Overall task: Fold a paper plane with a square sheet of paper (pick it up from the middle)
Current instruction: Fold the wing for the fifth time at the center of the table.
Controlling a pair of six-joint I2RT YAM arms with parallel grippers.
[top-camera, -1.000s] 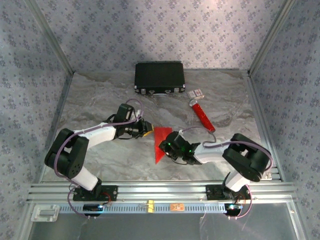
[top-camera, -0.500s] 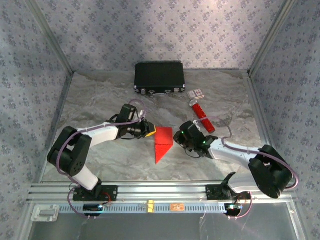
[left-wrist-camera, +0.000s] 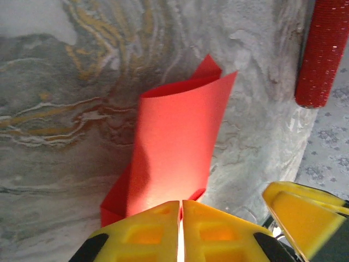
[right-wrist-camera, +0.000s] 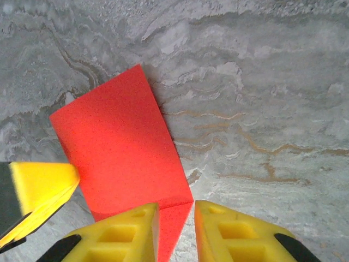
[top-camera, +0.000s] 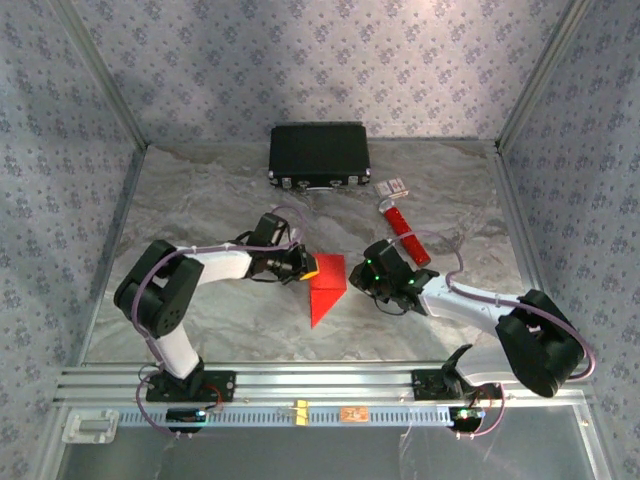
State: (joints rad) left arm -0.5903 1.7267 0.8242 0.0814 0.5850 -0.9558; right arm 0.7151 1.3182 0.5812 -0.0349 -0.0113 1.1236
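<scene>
- Left wrist view: the left gripper has its yellow fingers pressed together on the near edge of the red sheet of paper. The pinched flap stands lifted and curled off the rest of the sheet, which lies on the marble table.
- Right wrist view: from this side the sheet looks flat, with a crease across its near corner. The right gripper has its fingers apart, and that corner lies in the gap between them. I cannot tell whether they touch the paper.
- Top external view: the curl and the finger gaps are too small to read here. The layout is clear, though. The sheet is a folded wedge at mid-table between the two grippers, a black case sits at the far edge, and a red tube lies off to the right.
</scene>
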